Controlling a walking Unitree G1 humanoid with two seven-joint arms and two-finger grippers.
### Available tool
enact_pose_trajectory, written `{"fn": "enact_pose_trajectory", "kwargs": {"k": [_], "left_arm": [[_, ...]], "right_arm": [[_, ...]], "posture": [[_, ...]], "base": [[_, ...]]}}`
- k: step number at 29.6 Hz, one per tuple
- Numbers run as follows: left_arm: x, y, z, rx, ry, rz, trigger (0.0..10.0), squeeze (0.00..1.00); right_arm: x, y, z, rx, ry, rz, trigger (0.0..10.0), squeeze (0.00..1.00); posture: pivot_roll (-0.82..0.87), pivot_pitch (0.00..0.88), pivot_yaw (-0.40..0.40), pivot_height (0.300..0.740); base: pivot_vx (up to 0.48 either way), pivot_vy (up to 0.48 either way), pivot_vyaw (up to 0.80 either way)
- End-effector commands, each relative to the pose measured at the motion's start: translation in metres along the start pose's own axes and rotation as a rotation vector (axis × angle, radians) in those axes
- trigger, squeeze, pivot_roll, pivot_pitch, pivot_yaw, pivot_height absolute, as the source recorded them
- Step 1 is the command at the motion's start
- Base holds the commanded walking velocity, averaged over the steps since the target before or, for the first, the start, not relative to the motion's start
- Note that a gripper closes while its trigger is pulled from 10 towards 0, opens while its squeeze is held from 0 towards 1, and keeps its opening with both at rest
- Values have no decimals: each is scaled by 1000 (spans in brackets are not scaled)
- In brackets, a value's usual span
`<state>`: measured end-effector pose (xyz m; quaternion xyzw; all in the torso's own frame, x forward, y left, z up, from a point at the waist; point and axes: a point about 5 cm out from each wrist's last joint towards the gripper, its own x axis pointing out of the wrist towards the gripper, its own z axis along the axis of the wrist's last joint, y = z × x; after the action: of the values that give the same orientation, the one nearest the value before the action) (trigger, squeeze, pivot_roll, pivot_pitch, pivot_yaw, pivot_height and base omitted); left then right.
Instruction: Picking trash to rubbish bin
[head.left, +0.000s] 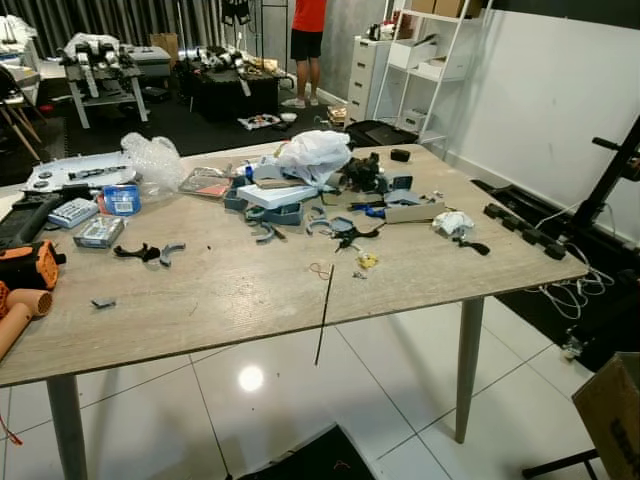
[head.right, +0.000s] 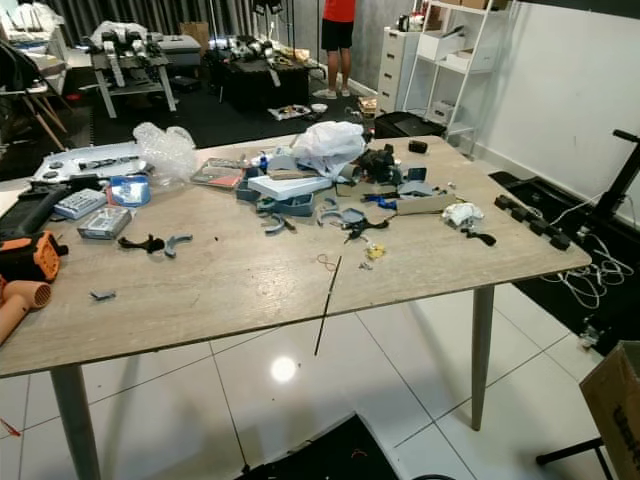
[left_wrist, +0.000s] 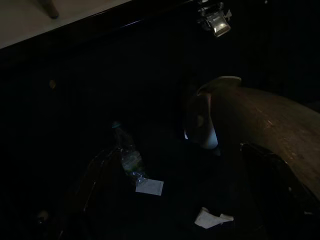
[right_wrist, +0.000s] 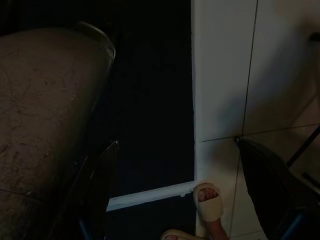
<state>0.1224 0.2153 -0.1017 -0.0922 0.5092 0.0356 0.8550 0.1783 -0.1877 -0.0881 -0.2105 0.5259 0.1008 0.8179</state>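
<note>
Both arms are moving. Left gripper (left_wrist: 175, 200) over dark floor, fingers spread, near a plastic bottle (left_wrist: 129, 157) and paper scraps (left_wrist: 150, 187). Right gripper (right_wrist: 175, 190) spread above white tile; a person's sandalled foot (right_wrist: 209, 202) below. Ahead: wooden table (head.left: 230, 300) with crumpled tissue (head.left: 452, 222) near right edge, white plastic bag (head.left: 315, 155) further back. Person (head.left: 308, 40) stands beyond.
</note>
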Motion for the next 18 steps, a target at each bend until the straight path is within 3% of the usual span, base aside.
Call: {"fn": "enact_pose_trajectory", "kwargs": {"k": [1, 3, 9, 11, 12, 14, 15, 16, 18], "left_arm": [[-1, -3, -10, 3, 37, -20, 10000, 0], [-1, -3, -10, -2, 36, -18, 10000, 0], [-1, -1, -10, -52, 11, 18, 10000, 0], [-1, 1, -10, -94, -10, 55, 10000, 0], [-2, 3, -10, -163, -37, 111, 10000, 0], [-2, 4, -10, -186, -46, 131, 10000, 0], [-5, 17, -4, -257, -83, 222, 10000, 0], [-5, 17, -4, -257, -83, 222, 10000, 0], [-17, 61, 24, -371, -218, 406, 10000, 0]], "right_arm": [[0, 20, -10, 5, 29, 84, 10000, 0], [0, 20, -10, 5, 29, 84, 10000, 0], [0, 20, -11, 3, 31, 85, 10000, 0], [0, 20, -11, 0, 32, 86, 10000, 0], [0, 20, -11, -2, 32, 86, 10000, 0], [0, 19, -11, -2, 32, 85, 10000, 0], [0, 19, -11, -3, 32, 86, 10000, 0], [0, 19, -11, -3, 32, 86, 10000, 0], [0, 19, -12, -5, 31, 87, 10000, 0]], "posture": [[-54, 147, 11, 740], [-53, 147, 11, 740], [-51, 148, 11, 740], [-50, 149, 12, 740], [-48, 150, 12, 740], [-48, 150, 12, 740], [-48, 151, 11, 740], [-48, 151, 11, 740], [-43, 154, 7, 740]], "base": [[0, -465, 0], [0, -465, 0], [0, 0, 0], [0, 0, 0], [0, 0, 0], [0, 0, 0], [0, 0, 0], [0, 0, 0], [0, 0, 0]]}}
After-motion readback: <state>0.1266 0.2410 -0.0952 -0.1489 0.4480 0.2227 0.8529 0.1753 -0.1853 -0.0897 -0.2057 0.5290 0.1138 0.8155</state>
